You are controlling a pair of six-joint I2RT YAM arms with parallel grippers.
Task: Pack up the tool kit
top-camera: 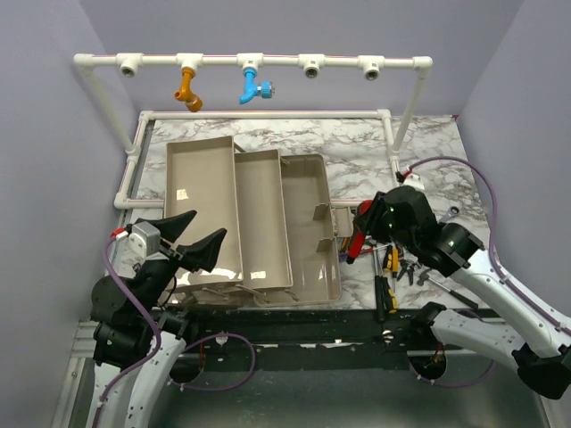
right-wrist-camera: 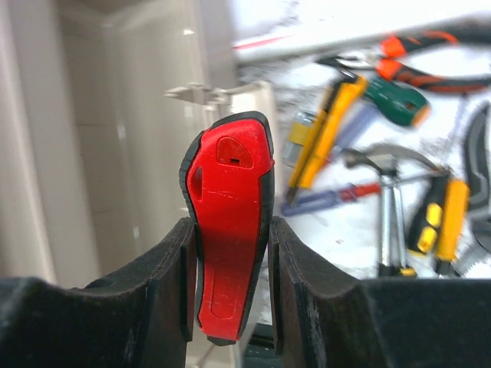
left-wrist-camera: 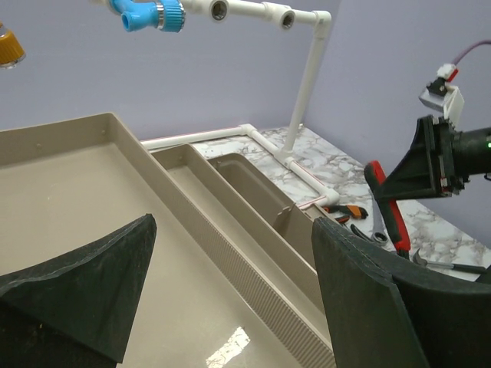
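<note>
Gripping a red-handled tool (right-wrist-camera: pixel 229 176) upright between its pads, the right gripper (right-wrist-camera: pixel 230 230) hangs at the 3 o'clock side of the open toolbox (top-camera: pixel 312 214), just above the latch on the box's right wall. The toolbox sits mid-table on the marble table (top-camera: pixel 357 147), its two beige trays (top-camera: pixel 201 187) fanned out toward 9 o'clock. All three stepped compartments show bare beige floor. The left gripper (top-camera: pixel 194 236), jaws spread wide and holding nothing, hovers over the outer tray's 7 o'clock corner. Loose hand tools (top-camera: pixel 393 263) lie on the marble at 4 o'clock of the box, among them a hammer (right-wrist-camera: pixel 387 161), orange-and-black pliers (right-wrist-camera: pixel 430 73) and a yellow-handled tool (right-wrist-camera: pixel 326 130).
</note>
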